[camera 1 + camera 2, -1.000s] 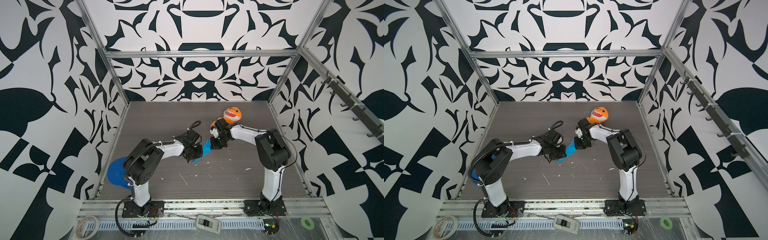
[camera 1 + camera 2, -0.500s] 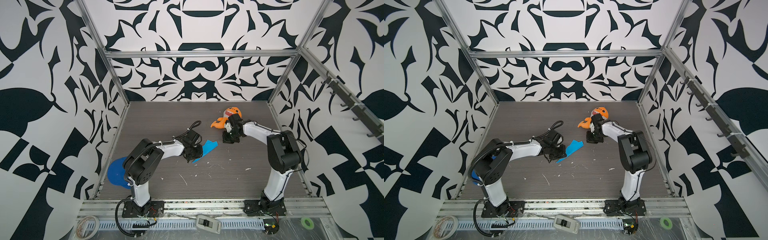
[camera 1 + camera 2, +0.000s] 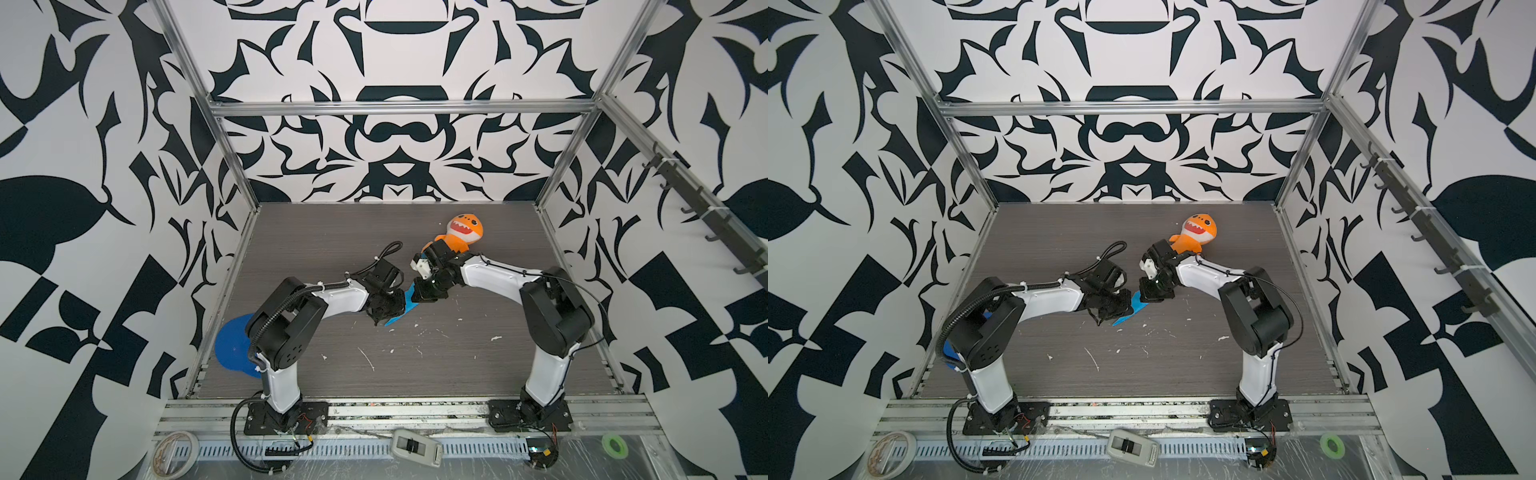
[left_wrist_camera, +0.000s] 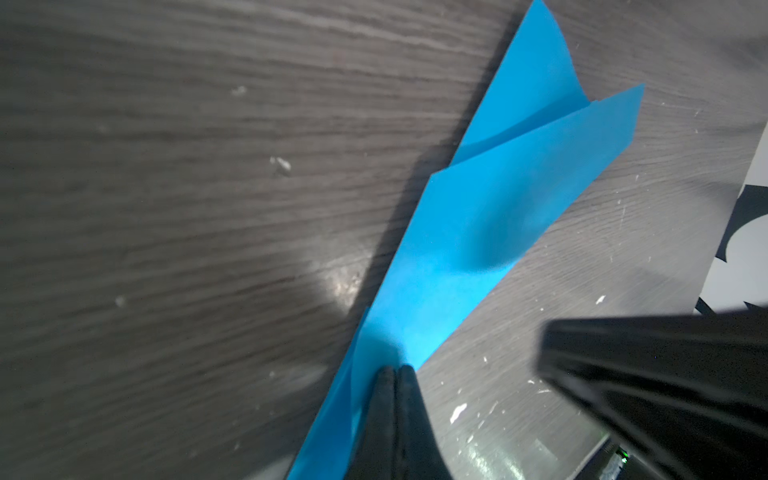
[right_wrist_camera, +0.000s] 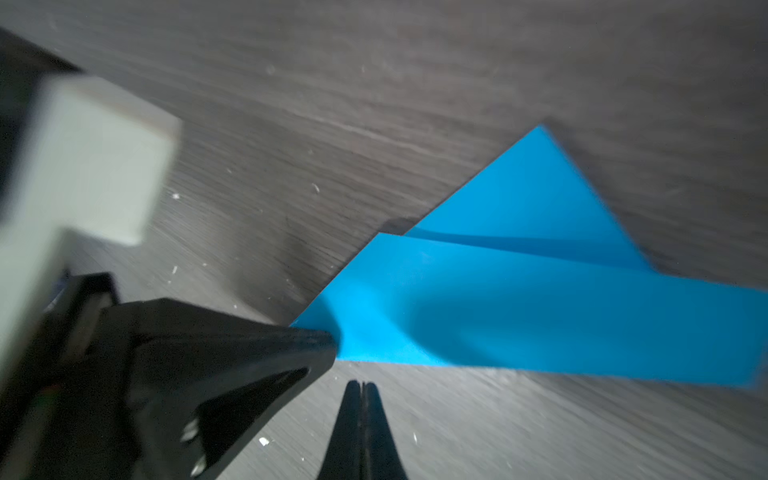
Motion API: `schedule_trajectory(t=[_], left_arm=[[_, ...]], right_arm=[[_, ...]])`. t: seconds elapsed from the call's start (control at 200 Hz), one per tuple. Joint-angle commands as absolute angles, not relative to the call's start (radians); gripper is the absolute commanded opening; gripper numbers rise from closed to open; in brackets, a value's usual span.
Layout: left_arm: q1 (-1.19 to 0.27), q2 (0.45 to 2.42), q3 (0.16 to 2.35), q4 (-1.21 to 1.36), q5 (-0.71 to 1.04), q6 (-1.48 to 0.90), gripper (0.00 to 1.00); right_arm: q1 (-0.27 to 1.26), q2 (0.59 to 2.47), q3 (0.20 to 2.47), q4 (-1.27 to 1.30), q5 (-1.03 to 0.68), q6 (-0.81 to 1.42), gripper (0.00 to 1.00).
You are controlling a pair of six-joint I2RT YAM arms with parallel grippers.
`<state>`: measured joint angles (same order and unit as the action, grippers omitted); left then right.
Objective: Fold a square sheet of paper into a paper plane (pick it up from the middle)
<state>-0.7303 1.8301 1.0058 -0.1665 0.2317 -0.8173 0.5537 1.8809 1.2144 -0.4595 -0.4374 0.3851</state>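
Blue paper (image 4: 478, 232), a narrow folded dart (late folds), lies on the bench (image 4: 166, 208). Closed, the left end effector (image 4: 395, 376) seems to pin one end; the right end effector (image 5: 361, 388), closed and empty, should press the crease next.

Blue paper (image 3: 406, 308): folded narrow, flat on the bench (image 3: 415, 370), partly hidden by both grippers.
Left gripper (image 3: 388, 311): low at the paper's left side.
Right gripper (image 3: 425, 294): at its far end.
Orange shark plush (image 3: 463, 232): behind the right arm.
Blue disc (image 3: 230, 347): bench's near-left edge.
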Motion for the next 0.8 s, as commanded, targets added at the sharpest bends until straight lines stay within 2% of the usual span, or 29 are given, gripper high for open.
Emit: schedule_trajectory(t=[0.0, 0.33, 0.41, 0.54, 0.795], left_arm=[[-0.732, 1.875, 0.994, -0.263, 0.214, -0.805, 0.00], [-0.732, 1.856, 1.006, -0.276, 0.231, -0.796, 0.03], [-0.732, 1.842, 1.021, -0.280, 0.244, -0.794, 0.05], [-0.732, 1.791, 1.036, -0.264, 0.241, -0.827, 0.17], [-0.739, 1.749, 1.005, -0.199, 0.263, -0.976, 0.21]], right_arm=[[0.550, 1.893, 1.256, -0.440, -0.463, 0.405, 0.00], [0.551, 1.942, 1.236, -0.471, -0.382, 0.406, 0.00], [0.551, 1.951, 1.237, -0.492, -0.357, 0.405, 0.00], [0.551, 1.960, 1.226, -0.497, -0.339, 0.408, 0.00], [0.558, 1.978, 1.216, -0.485, -0.328, 0.425, 0.00]])
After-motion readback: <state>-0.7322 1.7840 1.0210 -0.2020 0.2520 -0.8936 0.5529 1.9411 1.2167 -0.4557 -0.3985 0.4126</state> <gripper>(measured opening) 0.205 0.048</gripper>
